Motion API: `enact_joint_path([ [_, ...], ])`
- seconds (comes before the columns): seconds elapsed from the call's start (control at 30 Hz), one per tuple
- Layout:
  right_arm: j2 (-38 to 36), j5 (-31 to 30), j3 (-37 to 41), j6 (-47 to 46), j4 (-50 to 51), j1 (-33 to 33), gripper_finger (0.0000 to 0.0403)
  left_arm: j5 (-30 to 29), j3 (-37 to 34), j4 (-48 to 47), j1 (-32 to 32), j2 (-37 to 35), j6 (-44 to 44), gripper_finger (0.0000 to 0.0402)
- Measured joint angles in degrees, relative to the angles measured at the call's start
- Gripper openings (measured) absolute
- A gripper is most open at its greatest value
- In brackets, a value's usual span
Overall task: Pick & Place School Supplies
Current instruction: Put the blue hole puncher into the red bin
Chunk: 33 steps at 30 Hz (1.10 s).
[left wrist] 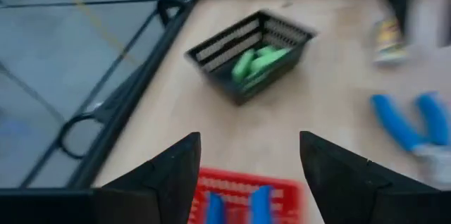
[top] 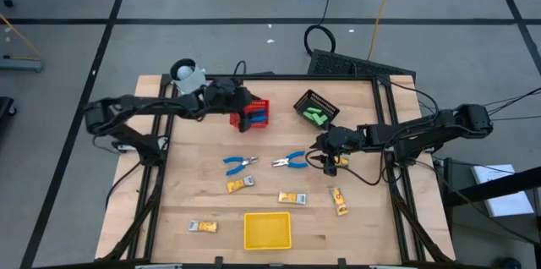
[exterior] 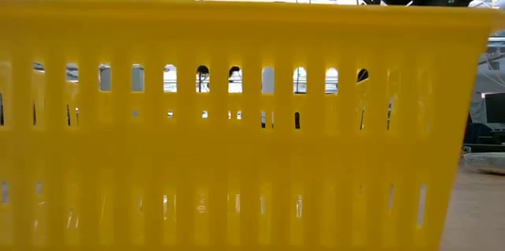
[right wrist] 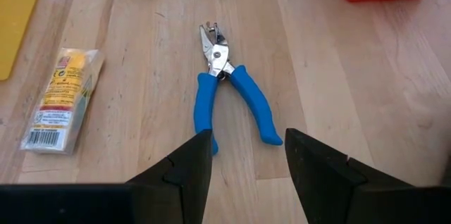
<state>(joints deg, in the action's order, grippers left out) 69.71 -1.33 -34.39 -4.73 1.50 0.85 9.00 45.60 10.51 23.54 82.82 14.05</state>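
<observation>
My left gripper [top: 247,110] hangs over the red basket [top: 254,114] at the back of the table [top: 363,227], fingers [left wrist: 169,178] spread apart and empty. Directly below them, blue handles [left wrist: 261,203] of one tool lie in that basket.

My right gripper [right wrist: 246,160] hovers low over a second pair of blue-handled pliers [right wrist: 229,90], fingers parted, gripping nothing. Those pliers lie flat on the wood, long axis running away from my fingers, metal nose pointing off toward the far side, handles splayed back at me. A third pair [top: 240,163] lies just left of them, handles to the left, nose to the right.

Green blocks [left wrist: 257,62] sit piled in the black basket [left wrist: 211,44]. Yellow-orange packets [top: 292,197] lie scattered flat across the front, one [right wrist: 60,101] lengthwise beside my pliers. The yellow tray [top: 267,229] sits at the front edge.
</observation>
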Motion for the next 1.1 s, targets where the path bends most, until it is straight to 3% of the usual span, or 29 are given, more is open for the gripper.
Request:
enact_joint_path([
  [0.2, 0.0, 1.56, 0.0, -0.65, 0.0, 0.24, 0.0169, -1.86, 0.02, -13.77, -7.01, -4.04, -6.02, 0.0246],
  [0.5, 0.0, 1.6, 0.0, -1.01, 0.02, 0.41, 0.0169, -15.56, 0.02, -31.68, -19.61, -4.0, -18.04, 0.0246],
  [0.73, 0.0, 1.6, 0.0, -0.82, 0.02, 0.43, 0.0169, -15.53, 0.0, -38.83, -23.02, -3.09, -24.42, 0.0246],
  [1.1, 0.0, 1.56, 0.0, -0.59, 0.0, 1.22, 0.0169, -14.13, 0.0, -41.53, -26.14, -1.24, -29.51, 0.0246],
])
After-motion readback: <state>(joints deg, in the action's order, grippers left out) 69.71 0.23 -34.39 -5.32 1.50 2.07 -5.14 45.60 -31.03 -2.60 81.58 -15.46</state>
